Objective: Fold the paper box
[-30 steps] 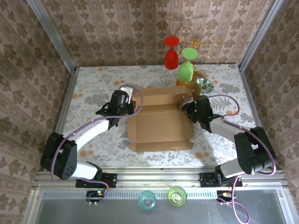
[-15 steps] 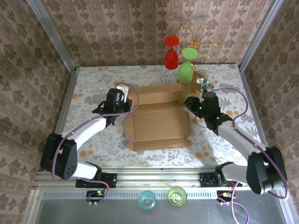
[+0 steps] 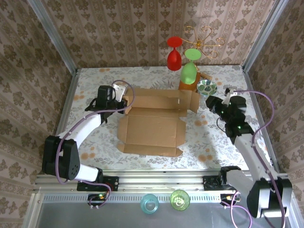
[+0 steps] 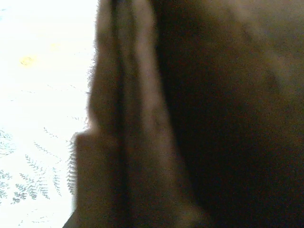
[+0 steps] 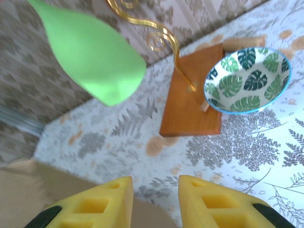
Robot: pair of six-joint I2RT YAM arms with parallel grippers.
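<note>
The paper box, plain brown cardboard, lies opened out mid-table with its back panel raised. My left gripper sits at the box's back-left corner; cardboard presses against its camera and hides the jaws, and the box follows its pull. My right gripper hangs to the right of the box, apart from it. Its yellow fingers stand open with nothing between them, above a brown box edge.
A gold stand on a wooden base holds a red glass and a green glass at the back. A leaf-patterned bowl sits beside it, close to my right gripper. Two cups stand below the table's front rail.
My right gripper let go of the box's right side and drew back to the right. My left gripper moved left, and the box slid left with it and flattened.
</note>
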